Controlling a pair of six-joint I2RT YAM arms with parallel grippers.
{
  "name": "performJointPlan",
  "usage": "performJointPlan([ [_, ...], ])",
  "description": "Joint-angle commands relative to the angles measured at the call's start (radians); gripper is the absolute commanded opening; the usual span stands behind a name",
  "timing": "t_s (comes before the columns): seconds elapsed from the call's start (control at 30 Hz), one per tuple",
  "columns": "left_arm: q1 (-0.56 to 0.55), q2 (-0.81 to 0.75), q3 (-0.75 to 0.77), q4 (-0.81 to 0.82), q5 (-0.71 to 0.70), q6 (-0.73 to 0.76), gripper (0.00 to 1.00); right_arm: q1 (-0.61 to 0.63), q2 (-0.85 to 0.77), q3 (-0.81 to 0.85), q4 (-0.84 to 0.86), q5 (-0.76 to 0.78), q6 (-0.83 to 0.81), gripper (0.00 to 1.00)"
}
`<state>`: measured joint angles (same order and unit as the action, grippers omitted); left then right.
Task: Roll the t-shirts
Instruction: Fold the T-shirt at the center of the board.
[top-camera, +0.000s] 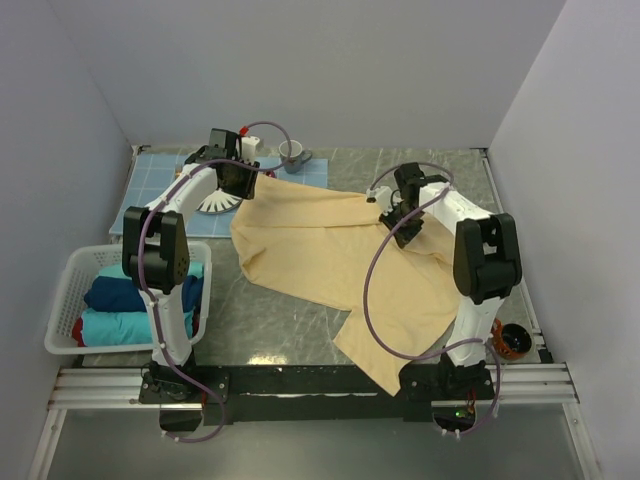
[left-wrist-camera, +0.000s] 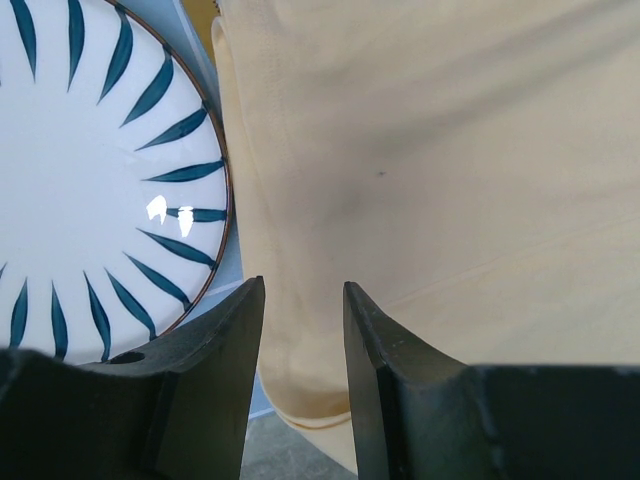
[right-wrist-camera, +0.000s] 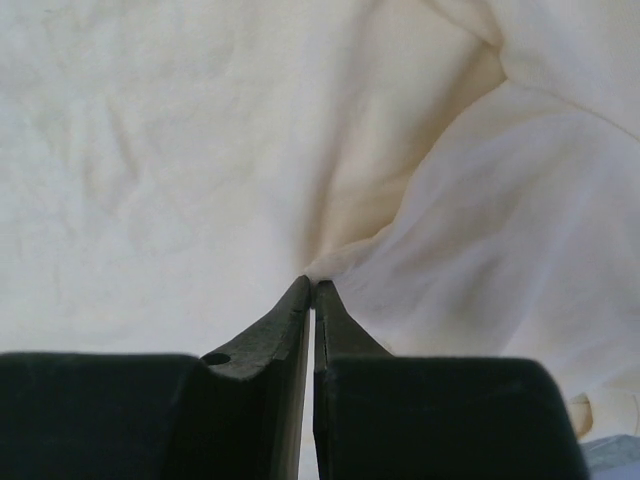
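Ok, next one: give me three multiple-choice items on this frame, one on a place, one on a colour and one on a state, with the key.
1. Where does the white basket stand?
A) beside the left arm
B) in the far right corner
C) in the middle

2. What colour is the spread t-shirt?
A) navy
B) pale yellow
C) red

3. How is the right pincer?
A) wide open
B) shut on the cloth
C) out of view

Key:
1 A, the top view shows it against that arm on the left.
2 B, all three views show pale yellow cloth.
3 B, its wrist view shows the jaws together with cloth puckered at their tips.
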<state>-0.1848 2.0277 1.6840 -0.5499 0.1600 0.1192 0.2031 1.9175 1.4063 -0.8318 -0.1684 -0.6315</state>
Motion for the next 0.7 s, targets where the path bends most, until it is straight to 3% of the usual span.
performJointPlan([
  [0.0, -0.001, 0.002, 0.049, 0.011, 0.010, 0.010, 0.43, 0.004, -0.052, 0.046, -0.039, -0.036, 0.019, 0.08],
  [0.33, -0.001, -0.011, 0.029, 0.004, 0.000, 0.020, 0.43, 0.016, -0.018, 0.114, -0.144, -0.192, -0.022, 0.08],
  [0.53, 0.002, -0.035, 0.032, -0.034, 0.021, 0.065, 0.43, -0.002, -0.017, 0.120, -0.150, -0.195, 0.004, 0.41],
  [0.67, 0.024, -0.110, 0.013, -0.189, 0.179, 0.149, 0.46, -0.039, -0.149, 0.036, -0.133, -0.241, -0.025, 0.47],
])
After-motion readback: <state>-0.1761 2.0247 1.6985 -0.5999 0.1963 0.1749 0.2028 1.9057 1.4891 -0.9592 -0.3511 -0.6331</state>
